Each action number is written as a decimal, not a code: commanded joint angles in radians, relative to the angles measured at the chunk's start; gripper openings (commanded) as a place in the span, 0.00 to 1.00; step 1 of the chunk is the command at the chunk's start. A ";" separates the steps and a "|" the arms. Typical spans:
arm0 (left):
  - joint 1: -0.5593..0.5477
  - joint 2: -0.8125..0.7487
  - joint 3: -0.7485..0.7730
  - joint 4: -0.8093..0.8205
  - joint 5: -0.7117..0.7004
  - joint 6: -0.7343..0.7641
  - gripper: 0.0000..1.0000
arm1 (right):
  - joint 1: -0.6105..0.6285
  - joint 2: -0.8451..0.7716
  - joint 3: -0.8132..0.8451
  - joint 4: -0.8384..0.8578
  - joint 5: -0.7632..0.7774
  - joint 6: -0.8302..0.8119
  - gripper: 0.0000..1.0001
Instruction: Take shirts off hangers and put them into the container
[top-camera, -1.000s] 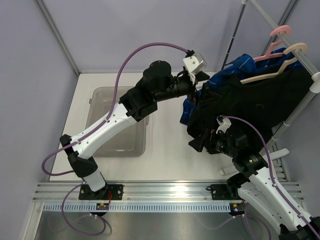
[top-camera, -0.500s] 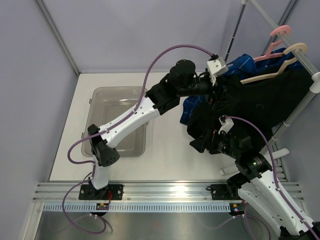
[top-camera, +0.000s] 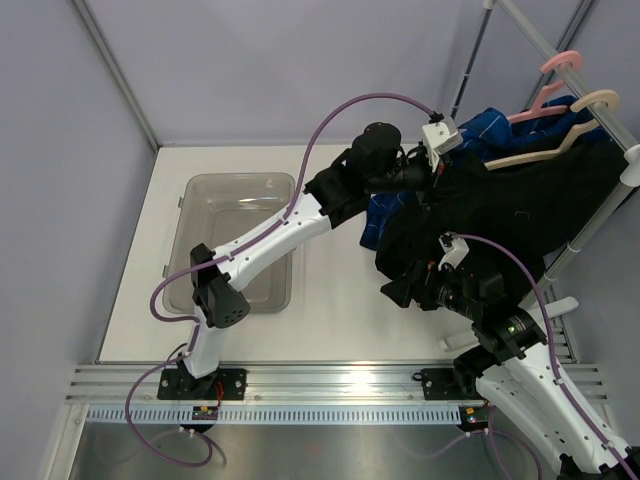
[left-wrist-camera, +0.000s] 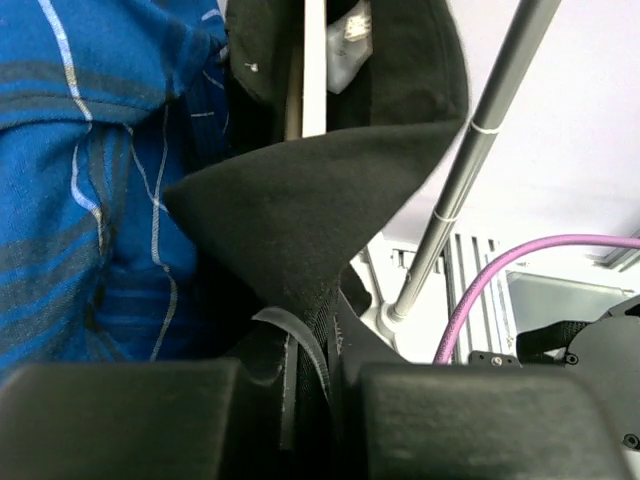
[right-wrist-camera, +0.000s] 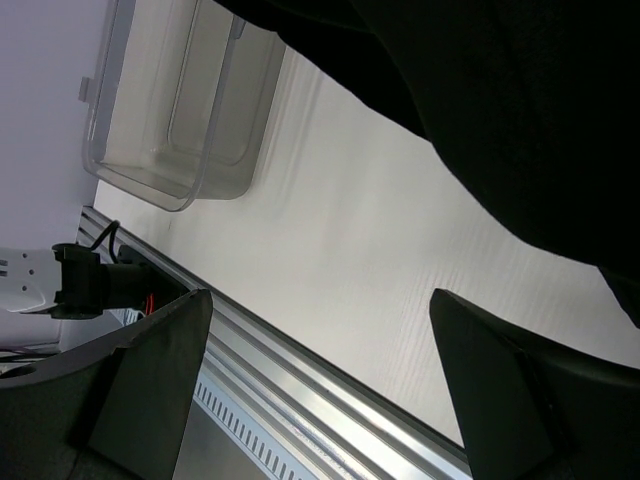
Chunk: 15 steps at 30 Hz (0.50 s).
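- The black shirt (top-camera: 520, 205) hangs from the cream hanger (top-camera: 560, 135) at the right rear of the table (top-camera: 330, 300). Its bulk sags down and to the left, toward the tabletop.
- The blue checked shirt (top-camera: 497, 125) sits just behind it at the top, where the arm of the pink hanger (top-camera: 553, 72) runs into the blue cloth. More blue shows lower down, at the left edge of the black cloth.
- The left gripper (left-wrist-camera: 300, 370) is up at the top left edge of the two shirts. Its fingers are pressed together on a fold of the black shirt. From the wrist, the black cloth rises out from between them in a peak, with blue check to its left.
- A grey rack pole (left-wrist-camera: 450, 200) stands just right of that fold, and a purple cable (left-wrist-camera: 500, 270) loops past below it.
- The right gripper (right-wrist-camera: 320, 300) sits low, near the bottom left of the black shirt. Its fingers are spread wide apart, with only bare tabletop showing between them. From its wrist, the black cloth hangs above the fingers, and I cannot tell whether it touches them.
- The container (top-camera: 190, 200) stands on the left side of the table, well apart from the shirts. The left arm crosses above its front half and the middle of its right side.
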 joint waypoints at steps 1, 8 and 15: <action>0.004 -0.029 0.023 0.097 0.048 -0.037 0.00 | 0.011 0.001 0.028 0.008 -0.001 -0.016 1.00; 0.004 0.009 0.133 0.131 0.093 -0.098 0.00 | 0.011 0.004 0.027 0.010 0.005 -0.019 0.99; 0.010 0.118 0.290 0.158 0.107 -0.184 0.00 | 0.011 0.007 0.037 0.007 0.011 -0.016 1.00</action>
